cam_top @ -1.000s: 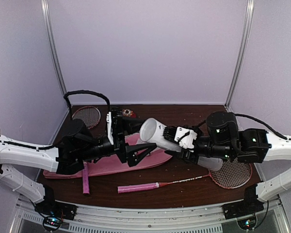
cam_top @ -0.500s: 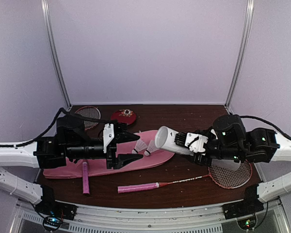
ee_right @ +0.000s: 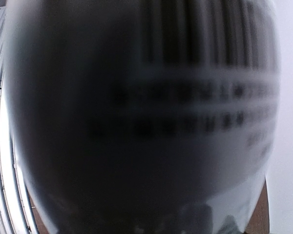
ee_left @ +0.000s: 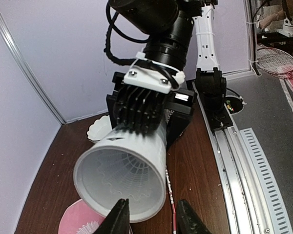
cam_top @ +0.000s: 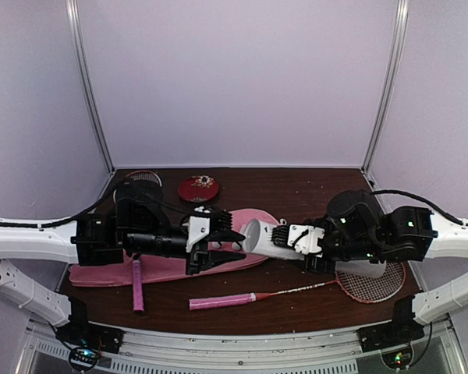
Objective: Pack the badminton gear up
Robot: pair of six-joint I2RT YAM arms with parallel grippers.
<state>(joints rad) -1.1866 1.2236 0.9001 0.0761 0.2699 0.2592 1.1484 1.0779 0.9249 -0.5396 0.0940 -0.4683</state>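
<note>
Ideally the right gripper (cam_top: 295,238), clamped on the long white tube (cam_top: 261,238) well above the worktop (cam_top: 312,191), holds its mouth level while the left gripper (cam_top: 234,241), jaws narrowly apart with any grasp impossible to tell, lines up squarely.

The tube (ee_left: 119,180) is white plastic, smooth and matt, a bit see-through, with fine ridges inside; the bag (cam_top: 160,267) is soft pink cloth; the table (cam_top: 312,308) is dark brown wood, dull and speckled; the dish (cam_top: 199,188) is red and shiny; the racket (cam_top: 226,300) has a pink wrapped handle and a net of thin strings; the rail (ee_left: 256,161) is grey metal with slots; the left gripper (ee_left: 151,214) is black matt plastic.
</note>
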